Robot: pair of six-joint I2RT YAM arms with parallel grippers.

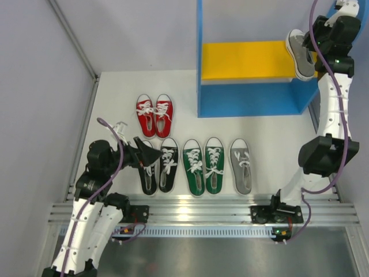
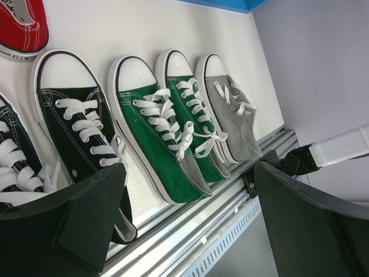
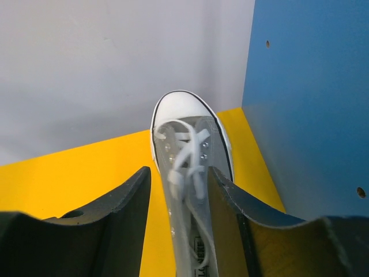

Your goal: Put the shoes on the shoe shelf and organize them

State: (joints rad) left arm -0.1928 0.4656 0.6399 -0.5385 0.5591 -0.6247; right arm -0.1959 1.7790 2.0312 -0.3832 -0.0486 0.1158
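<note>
The shoe shelf has blue walls and a yellow board. One grey shoe lies at the board's right end against the blue side wall. In the right wrist view the grey shoe is blurred between my right gripper's spread fingers, with a gap on its left. On the floor lie the red pair, black pair, green pair and the other grey shoe. My left gripper is open and empty, high over the black shoes.
An aluminium rail runs along the near edge behind the shoes' heels. Grey walls close in the left side and back. In the left wrist view the black shoe, green pair and grey shoe lie side by side.
</note>
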